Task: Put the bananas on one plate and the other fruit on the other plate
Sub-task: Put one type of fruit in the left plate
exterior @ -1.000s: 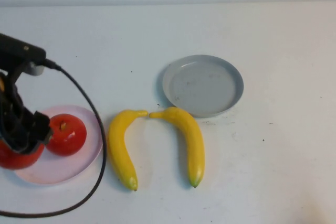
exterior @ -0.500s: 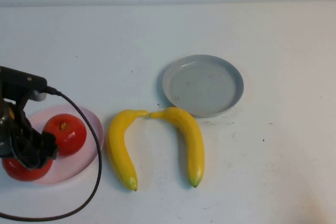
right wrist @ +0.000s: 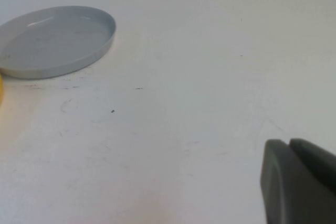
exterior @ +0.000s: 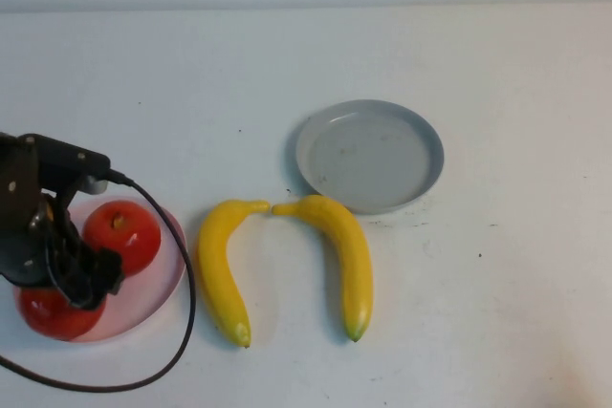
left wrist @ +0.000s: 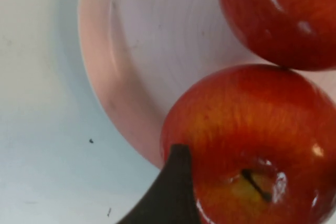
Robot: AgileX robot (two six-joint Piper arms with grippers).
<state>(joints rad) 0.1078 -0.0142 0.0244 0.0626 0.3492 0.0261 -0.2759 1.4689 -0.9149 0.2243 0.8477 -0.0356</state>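
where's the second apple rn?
High view, near left: the second apple sits on the pink plate at its near-left edge, under the left gripper, touching the other apple.

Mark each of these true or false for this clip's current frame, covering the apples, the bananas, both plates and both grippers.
1. Both apples sit on the pink plate. True: one apple is beside the left gripper, the other apple under it.
2. One banana already lies on the grey plate. False: the grey plate holds nothing; the left banana and the right banana lie on the table.
3. The two bananas' upper tips nearly meet. True.
4. The right gripper is over the pink plate. False: the right gripper is off to the side of the grey plate, above bare table.
5. The apples are on opposite sides of the table. False: they sit together, touching.
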